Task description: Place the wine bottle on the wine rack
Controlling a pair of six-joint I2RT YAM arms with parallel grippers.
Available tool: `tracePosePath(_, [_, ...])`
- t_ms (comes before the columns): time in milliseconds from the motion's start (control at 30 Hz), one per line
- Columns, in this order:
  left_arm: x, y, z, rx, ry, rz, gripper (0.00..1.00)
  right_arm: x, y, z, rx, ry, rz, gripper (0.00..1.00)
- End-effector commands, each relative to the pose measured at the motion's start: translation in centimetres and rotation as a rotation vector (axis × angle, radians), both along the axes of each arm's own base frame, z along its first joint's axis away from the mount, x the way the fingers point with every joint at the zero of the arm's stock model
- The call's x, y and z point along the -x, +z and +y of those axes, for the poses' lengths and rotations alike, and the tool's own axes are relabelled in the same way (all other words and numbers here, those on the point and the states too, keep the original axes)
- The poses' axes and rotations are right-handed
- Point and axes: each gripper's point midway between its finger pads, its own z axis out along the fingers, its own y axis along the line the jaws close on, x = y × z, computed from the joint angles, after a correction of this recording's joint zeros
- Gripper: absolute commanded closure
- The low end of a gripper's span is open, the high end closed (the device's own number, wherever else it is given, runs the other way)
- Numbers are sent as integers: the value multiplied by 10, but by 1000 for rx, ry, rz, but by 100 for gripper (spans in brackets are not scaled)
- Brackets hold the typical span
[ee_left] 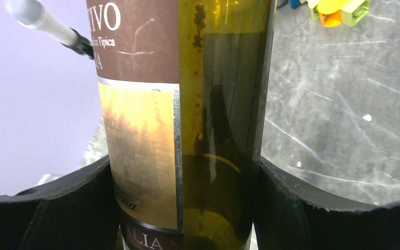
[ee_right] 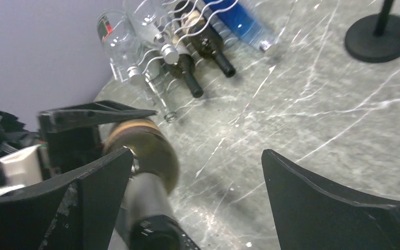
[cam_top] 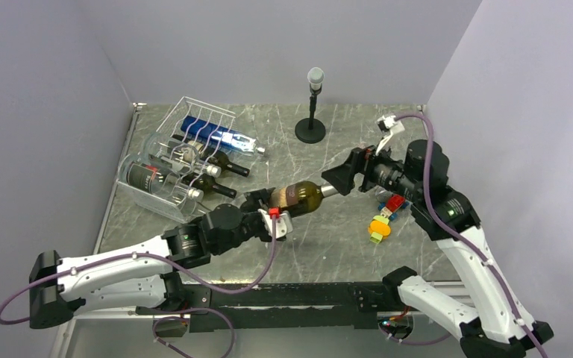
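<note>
The wine bottle, olive-green glass with a brown and gold label, lies level above the table's middle, neck pointing right. My left gripper is shut on its body; in the left wrist view the bottle fills the gap between the black fingers. My right gripper is open at the neck end; in the right wrist view the bottle lies along the left finger, with a wide gap to the other finger. The white wire wine rack stands at the back left, holding several bottles.
A blue bottle, dark bottles and clear bottles lie on the rack. A black microphone stand is at the back centre. A small stack of coloured toy blocks lies right of the bottle. Grey walls enclose the table.
</note>
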Motion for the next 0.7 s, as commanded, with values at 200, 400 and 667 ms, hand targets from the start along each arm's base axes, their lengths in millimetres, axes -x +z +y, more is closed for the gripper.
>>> tracePosePath(200, [-5, 71, 36, -139, 32, -351, 99, 36, 52, -21, 119, 107, -306, 0])
tracePosePath(400, [-8, 55, 46, -279, 80, -412, 99, 77, 45, -2, 134, 385, -427, 0])
tracePosePath(667, [1, 38, 40, -451, 82, -531, 99, 81, -16, 12, 363, 525, -319, 0])
